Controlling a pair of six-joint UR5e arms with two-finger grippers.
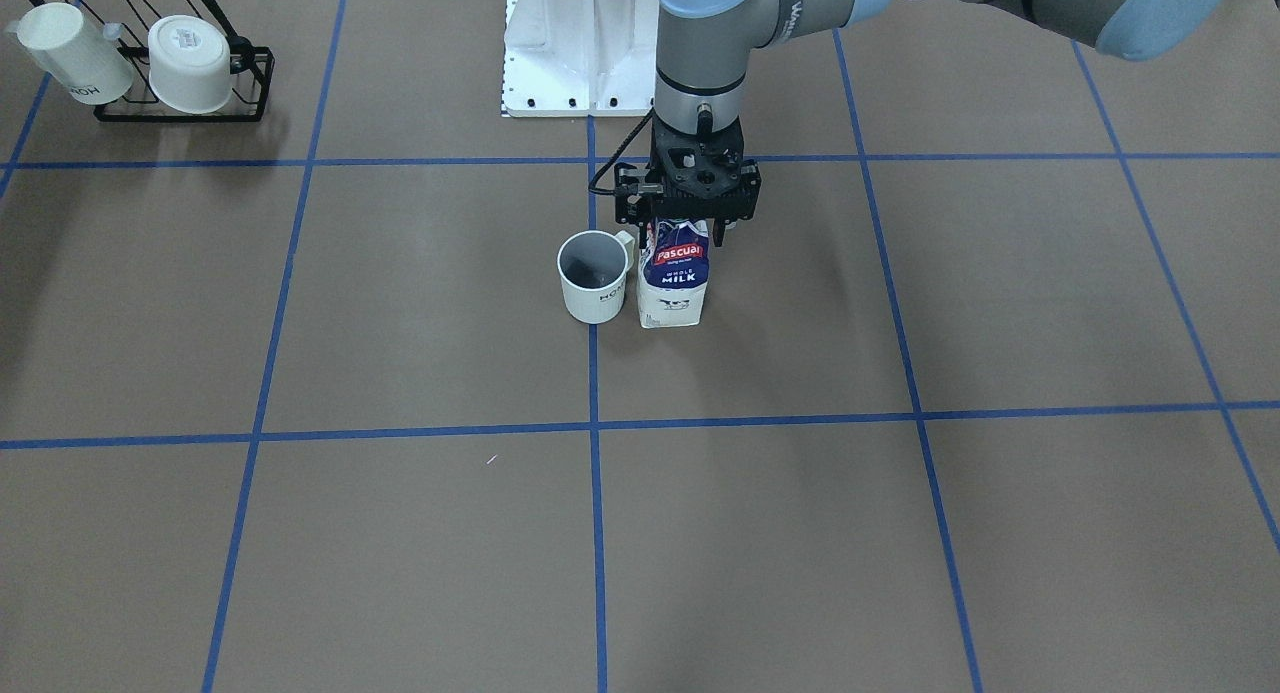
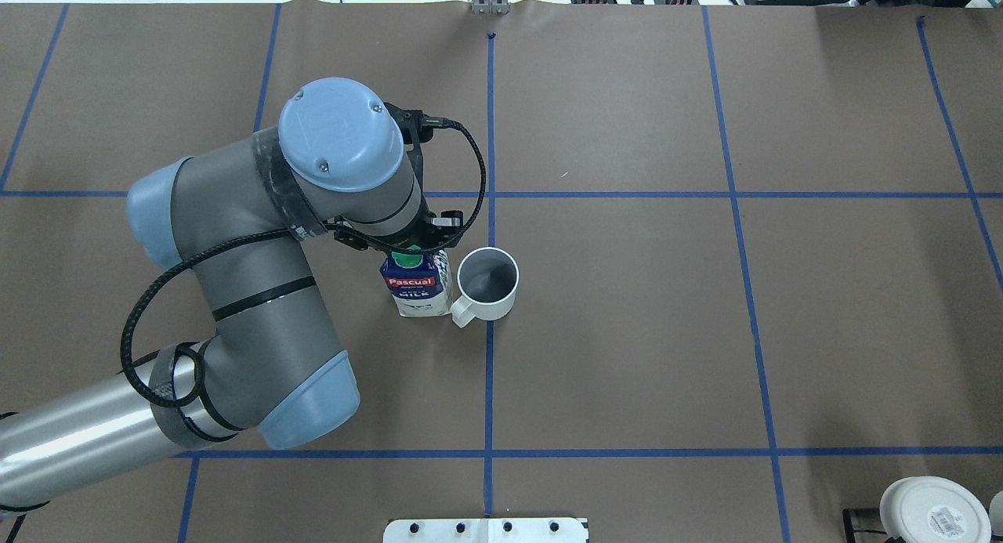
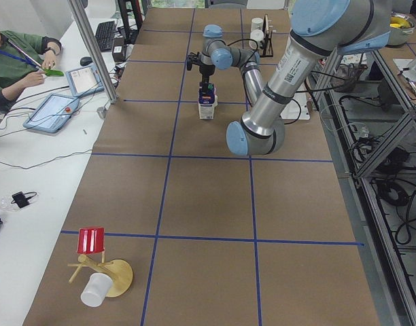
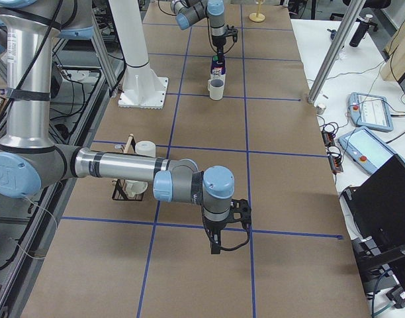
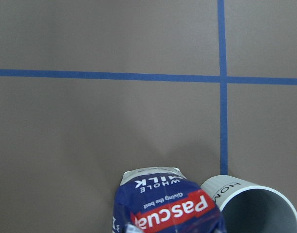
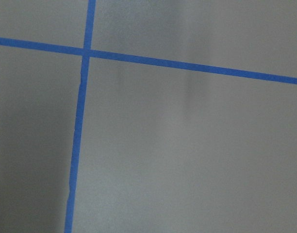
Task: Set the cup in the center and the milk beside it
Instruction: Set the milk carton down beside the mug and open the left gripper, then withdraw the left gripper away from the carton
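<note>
The cup (image 1: 596,278), a small white mug with a grey inside, stands upright on the blue tape line (image 1: 593,373) in the middle of the brown surface; it also shows in the overhead view (image 2: 487,284) and the left wrist view (image 5: 257,208). The milk (image 1: 675,278), a dark-blue and white Pascual carton, stands upright right beside the cup, close to its handle, and shows in the overhead view (image 2: 419,288) too. My left gripper (image 1: 686,228) comes straight down over the carton's top, jaws opening. My right gripper (image 4: 219,242) hangs low over bare table far away; it is empty, but I cannot tell whether it is open or closed.
A black wire rack (image 1: 250,83) at one table corner holds a wider white cup (image 1: 190,63) and a taller white mug (image 1: 75,53). The white robot base plate (image 1: 575,73) sits behind the cup. A wooden stand with a plastic cup (image 3: 99,288) lies at the other end.
</note>
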